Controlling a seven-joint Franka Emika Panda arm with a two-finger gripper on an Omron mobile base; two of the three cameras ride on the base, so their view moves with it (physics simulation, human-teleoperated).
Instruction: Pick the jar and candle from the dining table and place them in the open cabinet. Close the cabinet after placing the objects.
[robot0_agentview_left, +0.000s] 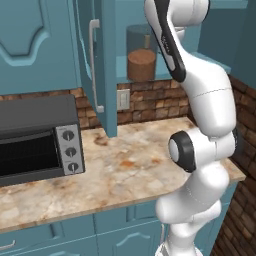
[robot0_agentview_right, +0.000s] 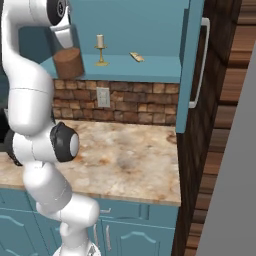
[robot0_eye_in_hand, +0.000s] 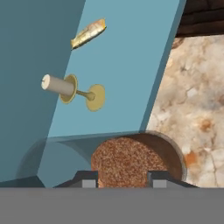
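The jar (robot0_agentview_left: 141, 64) (robot0_agentview_right: 68, 63), clear glass with brown inside, is held in my gripper at the front edge of the open cabinet's teal shelf (robot0_agentview_right: 145, 69). My gripper (robot0_eye_in_hand: 123, 178) is right at the jar (robot0_eye_in_hand: 133, 162), one fingertip on each side of it. The candle (robot0_agentview_right: 100, 46) (robot0_eye_in_hand: 65, 87), a cream stub in a brass stemmed holder, stands upright on the same shelf just right of the jar. The cabinet doors (robot0_agentview_left: 107, 65) (robot0_agentview_right: 193, 65) are swung open. The dining table is out of view.
A small tan object (robot0_agentview_right: 136, 57) (robot0_eye_in_hand: 89, 33) lies on the shelf right of the candle. Below is a marbled counter (robot0_agentview_left: 135, 165) bearing a black toaster oven (robot0_agentview_left: 37, 135). A brick backsplash with a wall outlet (robot0_agentview_right: 103, 97) runs behind. A dark brick wall (robot0_agentview_right: 220, 125) closes the right side.
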